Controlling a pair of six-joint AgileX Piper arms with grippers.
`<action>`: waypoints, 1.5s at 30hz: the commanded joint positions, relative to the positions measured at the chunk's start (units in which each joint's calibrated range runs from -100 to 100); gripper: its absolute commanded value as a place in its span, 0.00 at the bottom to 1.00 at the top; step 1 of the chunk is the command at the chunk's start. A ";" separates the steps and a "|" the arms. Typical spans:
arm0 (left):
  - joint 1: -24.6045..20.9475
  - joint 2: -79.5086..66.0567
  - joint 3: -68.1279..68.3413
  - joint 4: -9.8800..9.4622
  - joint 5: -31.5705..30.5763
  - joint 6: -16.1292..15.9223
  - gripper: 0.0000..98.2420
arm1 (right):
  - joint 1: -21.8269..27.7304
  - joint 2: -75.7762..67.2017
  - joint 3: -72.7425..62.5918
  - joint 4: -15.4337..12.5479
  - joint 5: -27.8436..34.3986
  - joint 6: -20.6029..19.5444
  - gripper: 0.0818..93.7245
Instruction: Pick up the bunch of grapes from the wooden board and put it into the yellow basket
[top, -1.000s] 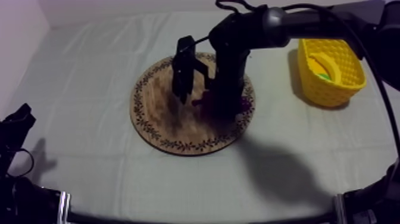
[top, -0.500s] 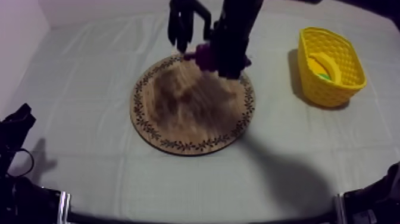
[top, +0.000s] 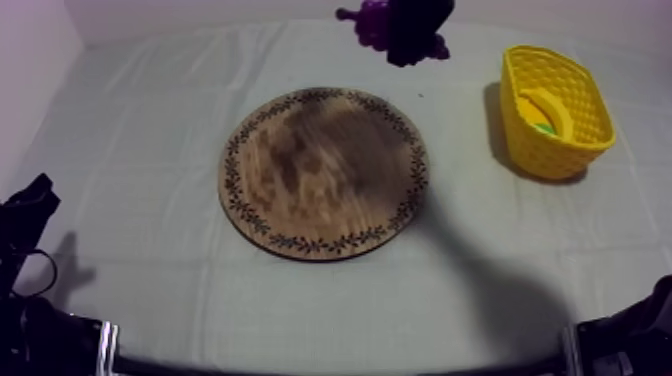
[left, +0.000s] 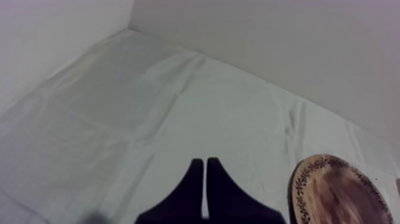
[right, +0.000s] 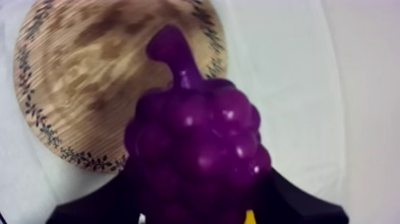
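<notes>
The purple bunch of grapes (top: 372, 20) hangs high in the air beyond the far rim of the round wooden board (top: 323, 170), with my right gripper (top: 412, 32) shut on it. In the right wrist view the grapes (right: 199, 149) sit stem-forward between the black fingers (right: 300, 205), above the bare board (right: 101, 77). The yellow basket (top: 590, 135) stands at the right of the table, apart from the grapes. My left gripper (top: 28, 208) rests low at the left; its fingers (left: 205, 182) lie together as a narrow wedge, holding nothing.
In the basket lie a banana (top: 548, 106) and something green beside it. The board's edge (left: 309, 179) shows past my left gripper. A wall runs along the table's far side and left side.
My right gripper has lifted the grapes off the board, going up and toward the far side and a little to the right. The left arm has not moved.
</notes>
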 joint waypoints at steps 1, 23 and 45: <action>-0.01 0.03 0.04 0.01 0.03 0.01 0.00 | 1.58 -0.39 0.63 0.13 -0.02 -2.86 0.37; -0.01 0.03 0.04 0.01 0.03 0.01 0.00 | 20.68 -3.59 10.97 0.15 -0.17 -9.87 0.39; -0.01 0.03 0.04 0.01 0.03 0.01 0.00 | 25.51 7.09 9.59 -0.75 -0.71 -10.12 0.42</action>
